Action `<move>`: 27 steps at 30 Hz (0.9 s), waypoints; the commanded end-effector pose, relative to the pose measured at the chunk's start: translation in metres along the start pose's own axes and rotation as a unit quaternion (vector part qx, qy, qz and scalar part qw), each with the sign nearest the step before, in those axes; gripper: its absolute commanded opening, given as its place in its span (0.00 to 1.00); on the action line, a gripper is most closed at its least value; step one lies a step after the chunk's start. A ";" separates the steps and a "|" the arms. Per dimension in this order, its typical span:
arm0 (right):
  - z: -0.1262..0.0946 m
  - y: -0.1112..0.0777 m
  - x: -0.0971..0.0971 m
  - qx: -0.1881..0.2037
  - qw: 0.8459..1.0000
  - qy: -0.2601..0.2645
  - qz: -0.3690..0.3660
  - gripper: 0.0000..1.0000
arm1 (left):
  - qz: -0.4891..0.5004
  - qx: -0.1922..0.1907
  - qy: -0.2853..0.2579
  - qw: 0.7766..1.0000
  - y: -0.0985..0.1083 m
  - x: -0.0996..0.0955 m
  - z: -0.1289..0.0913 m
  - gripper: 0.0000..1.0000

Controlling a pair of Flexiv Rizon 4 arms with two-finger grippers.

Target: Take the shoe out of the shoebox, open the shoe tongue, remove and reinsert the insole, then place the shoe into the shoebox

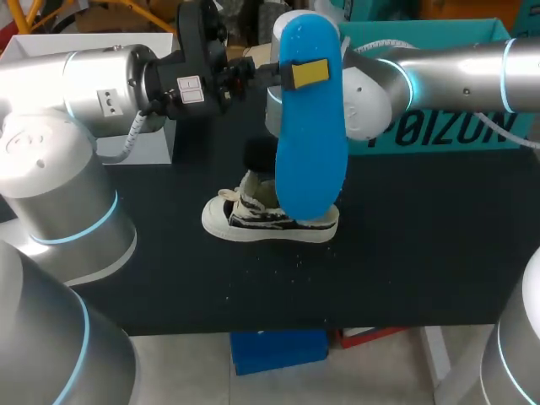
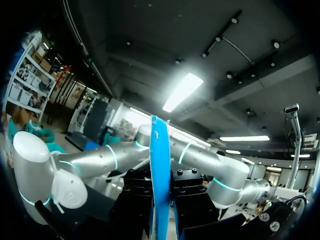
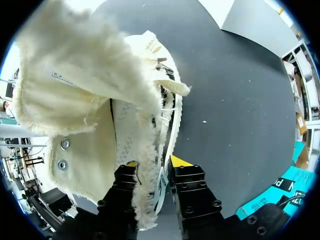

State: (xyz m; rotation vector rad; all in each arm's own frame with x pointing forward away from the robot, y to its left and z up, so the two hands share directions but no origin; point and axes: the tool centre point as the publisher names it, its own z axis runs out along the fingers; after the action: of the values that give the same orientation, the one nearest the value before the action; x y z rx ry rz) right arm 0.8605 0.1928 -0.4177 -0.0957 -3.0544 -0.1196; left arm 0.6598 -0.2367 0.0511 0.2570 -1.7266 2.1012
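Overhead, the blue insole [image 1: 312,152] is seen lifted clear of the bench [image 1: 405,261], clamped in the left gripper [image 1: 308,73], with one yellow tip pressed on its facing side. From the left wrist the insole [image 2: 160,170] is seen edge-on, squeezed between the two black fingers of the left gripper [image 2: 161,212]. The shoe [image 1: 253,224], cream canvas with dark markings and a white toe cap, is stood on its sole near the bench's middle, toe toward the left edge. The right arm [image 1: 456,76] is brought in from the right, its pincer hidden behind the insole. From the right wrist, the right gripper [image 3: 152,172] is seen closed on the shoe [image 3: 100,100], frayed collar wall pinched between its yellow tips. A teal shoebox [image 1: 439,126] is noted at the far right edge.
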 end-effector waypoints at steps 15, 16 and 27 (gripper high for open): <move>0.003 0.002 0.003 0.003 1.000 0.001 0.000 0.00 | 0.000 0.000 -0.002 1.000 0.001 0.000 0.002 0.00; 0.003 0.002 0.003 0.003 1.000 0.001 0.000 0.00 | 0.000 0.000 -0.002 1.000 0.001 0.000 0.002 0.00; -0.108 -0.035 -0.019 0.020 0.985 -0.081 0.150 0.00 | 0.000 0.000 -0.002 1.000 0.001 0.000 0.002 0.00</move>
State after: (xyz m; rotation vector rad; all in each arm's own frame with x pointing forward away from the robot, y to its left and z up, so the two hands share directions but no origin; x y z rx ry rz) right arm 0.8904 0.1713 -0.3855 -0.3172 -3.1266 -0.0007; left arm 0.6598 -0.2367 0.0511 0.2570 -1.7267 2.1012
